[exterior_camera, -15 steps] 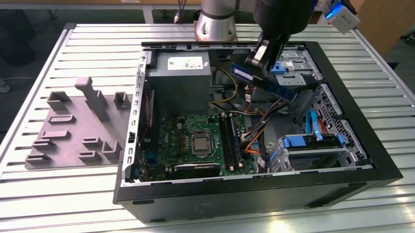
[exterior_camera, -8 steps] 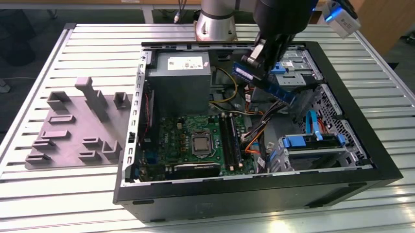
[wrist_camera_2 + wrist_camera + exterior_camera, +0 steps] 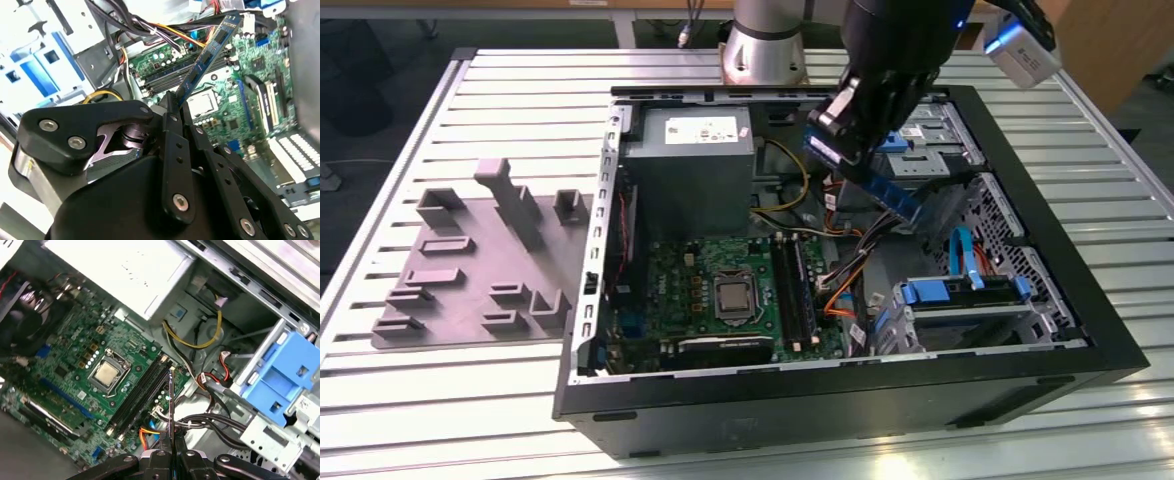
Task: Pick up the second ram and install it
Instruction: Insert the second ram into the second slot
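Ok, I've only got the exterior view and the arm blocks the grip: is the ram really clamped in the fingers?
Observer: Yes. In the second wrist view the gripper is shut on the middle of the second ram, and one end of the stick juts out past the fingertips.
Operator: Is it in a slot yet?
Observer: No. In the first wrist view the stick shows edge-on, in the air above the motherboard and apart from the black slots.
Operator: Anything crowding those slots?
Observer: A bundle of black cables lies close to the slots' end on the side of the blue drive bracket.
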Available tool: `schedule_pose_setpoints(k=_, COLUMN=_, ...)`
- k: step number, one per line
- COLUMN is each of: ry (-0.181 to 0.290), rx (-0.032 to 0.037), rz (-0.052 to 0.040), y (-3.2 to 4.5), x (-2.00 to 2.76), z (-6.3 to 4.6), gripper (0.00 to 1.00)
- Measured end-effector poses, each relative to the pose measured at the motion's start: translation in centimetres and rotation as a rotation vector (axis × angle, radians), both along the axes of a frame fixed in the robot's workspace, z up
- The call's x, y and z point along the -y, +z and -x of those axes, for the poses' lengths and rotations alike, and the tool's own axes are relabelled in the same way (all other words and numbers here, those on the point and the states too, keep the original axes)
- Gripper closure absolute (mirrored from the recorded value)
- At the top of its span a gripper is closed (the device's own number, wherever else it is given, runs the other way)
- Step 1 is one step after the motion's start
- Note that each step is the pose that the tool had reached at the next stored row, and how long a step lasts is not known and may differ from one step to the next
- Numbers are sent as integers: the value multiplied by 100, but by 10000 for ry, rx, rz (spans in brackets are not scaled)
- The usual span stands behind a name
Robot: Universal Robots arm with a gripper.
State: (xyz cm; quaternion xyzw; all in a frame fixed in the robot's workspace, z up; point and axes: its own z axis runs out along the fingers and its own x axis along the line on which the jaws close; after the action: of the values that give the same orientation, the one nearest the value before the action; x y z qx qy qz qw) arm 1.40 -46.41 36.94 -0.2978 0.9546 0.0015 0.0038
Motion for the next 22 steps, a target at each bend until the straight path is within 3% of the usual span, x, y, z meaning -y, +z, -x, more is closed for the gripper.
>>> schedule_pose_setpoints(k=22, ry=-3988, rx=0, rz=1, y=-23, x=0, z=0, gripper=86)
